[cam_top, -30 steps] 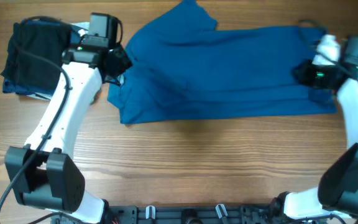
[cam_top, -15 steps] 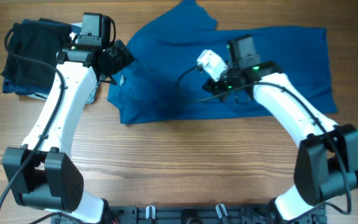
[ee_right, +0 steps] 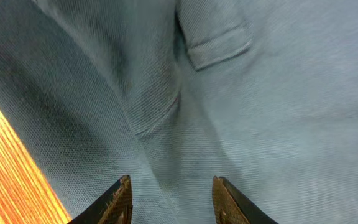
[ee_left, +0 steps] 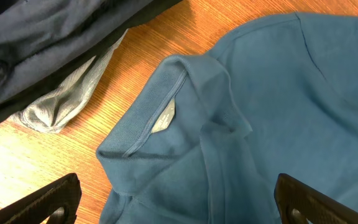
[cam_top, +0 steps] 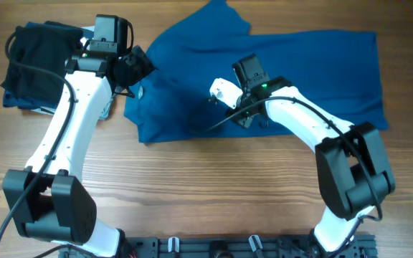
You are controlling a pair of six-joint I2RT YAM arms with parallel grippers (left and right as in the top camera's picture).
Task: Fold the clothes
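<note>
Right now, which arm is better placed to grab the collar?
Left. Its open left gripper hangs at the collar; the right gripper is over the middle of the shirt, away from it.

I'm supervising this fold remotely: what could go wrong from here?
The right gripper hangs open over creased fabric on the shirt; closing there may grab a bunch, not an edge. The left gripper, open by the collar, sits close to the folded stack; a pull might snag it.
</note>
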